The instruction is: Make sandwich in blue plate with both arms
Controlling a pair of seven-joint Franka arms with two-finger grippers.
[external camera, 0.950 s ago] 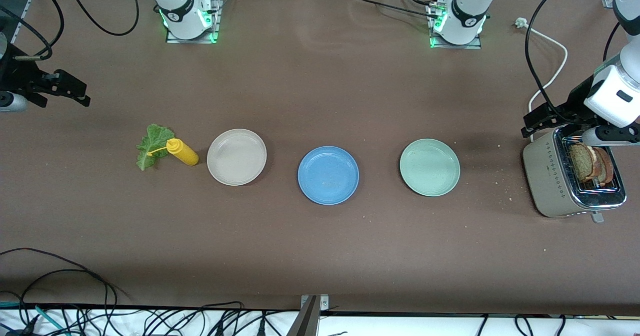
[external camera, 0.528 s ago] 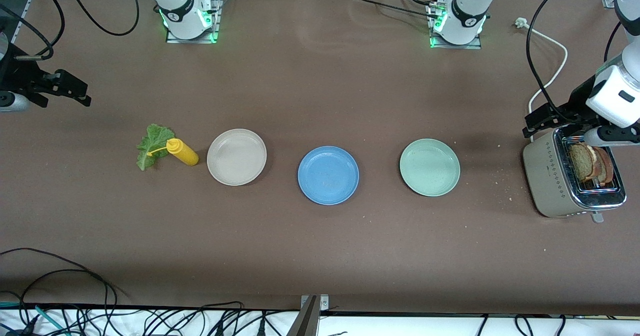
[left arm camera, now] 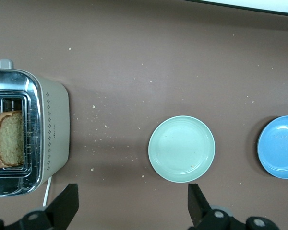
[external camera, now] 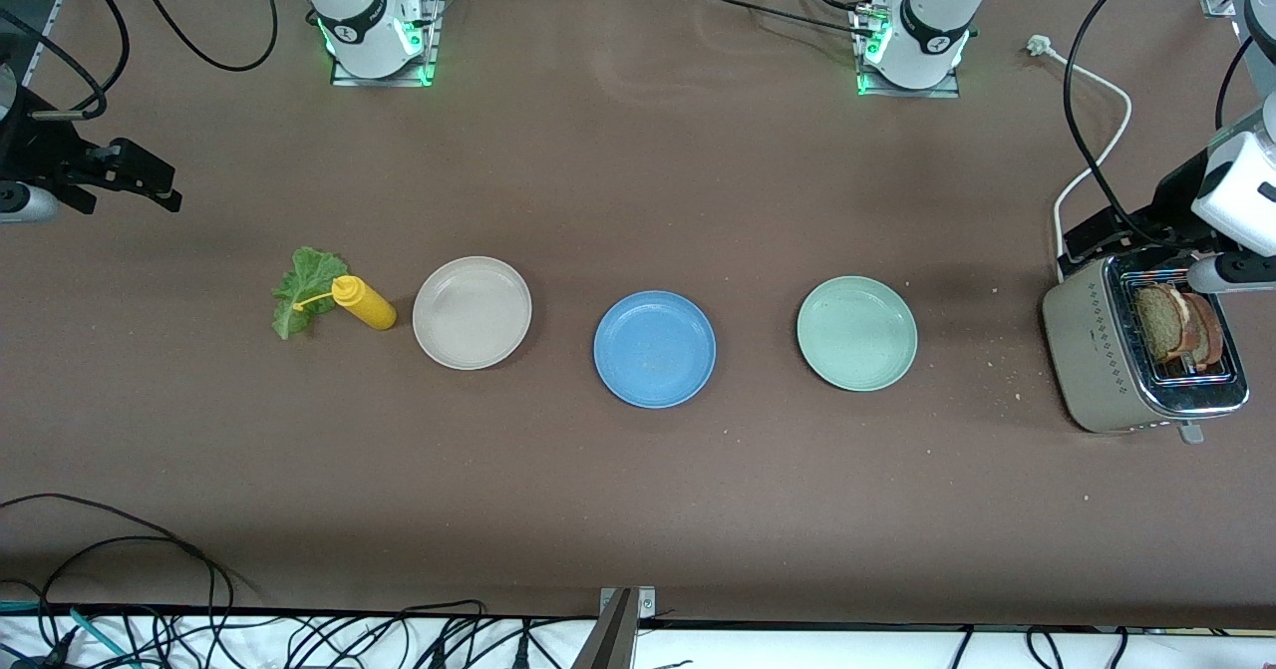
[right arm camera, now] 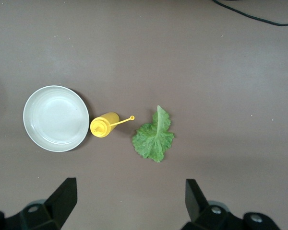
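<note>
Both black grippers, left gripper [left arm camera: 129,206] near the beige toaster [external camera: 1097,350] and right gripper [right arm camera: 127,203] above table, gape empty; the soft, crumbly brown bread slices [external camera: 1176,323] in its slots want an upper-crust pinch, round blue plate [external camera: 654,348] bare mid-table.

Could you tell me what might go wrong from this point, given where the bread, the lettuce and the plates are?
1. The bread slices stand pressed together in the toaster; the open left gripper, above its rim, may pinch both or tip it.
2. The yellow bottle stands touching the lettuce leaf; the open right gripper might topple it.
3. The blue plate sits between two others, so a slice may land wrongly.
</note>
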